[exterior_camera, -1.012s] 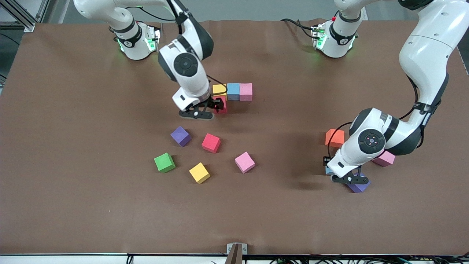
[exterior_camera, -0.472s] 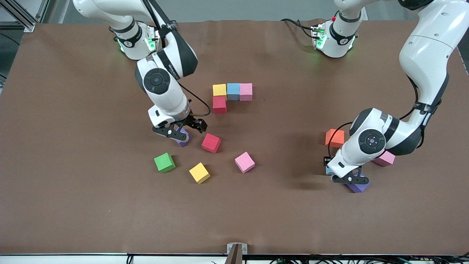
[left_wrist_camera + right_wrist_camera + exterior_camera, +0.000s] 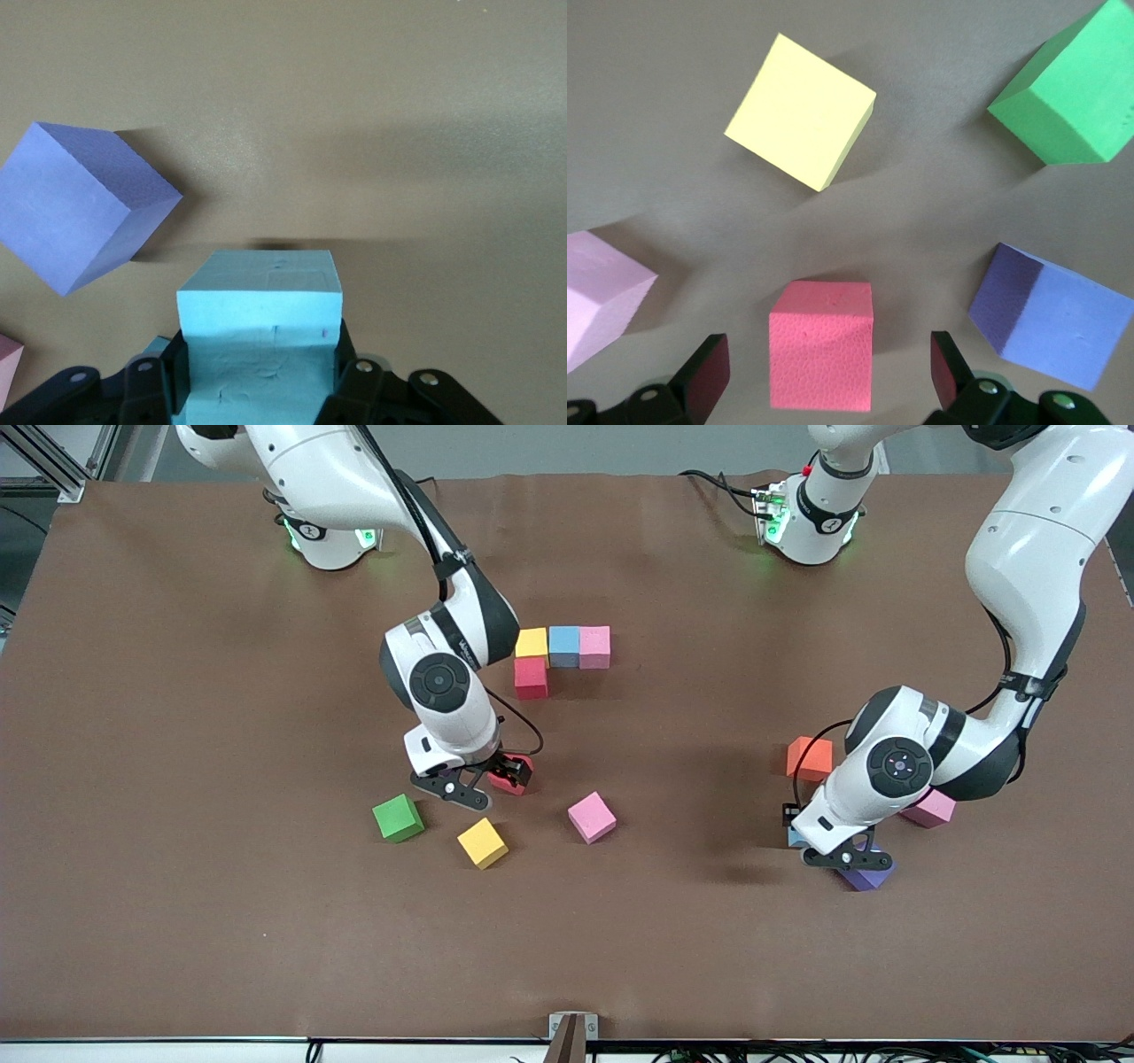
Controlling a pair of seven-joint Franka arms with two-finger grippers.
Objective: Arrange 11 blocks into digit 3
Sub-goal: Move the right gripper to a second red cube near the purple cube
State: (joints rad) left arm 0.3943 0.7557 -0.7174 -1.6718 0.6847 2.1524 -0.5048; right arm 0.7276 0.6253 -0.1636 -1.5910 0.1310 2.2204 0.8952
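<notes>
Bench: brown, carries everything.
Begun digit 3: yellow, light blue, pink row, red beneath yellow.
My right gripper: jaws apart, straddling the loose red block; I should square up, then descend and clamp.
My left gripper: waiting, clamped on a light blue block.

Three touching blocks in a row, a fourth block nearer the camera.

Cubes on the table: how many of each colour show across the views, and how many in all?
yellow: 2
light blue: 2 seen
pink: 3
red: 2
purple: 2
green: 1
orange: 1
total: 13
</notes>
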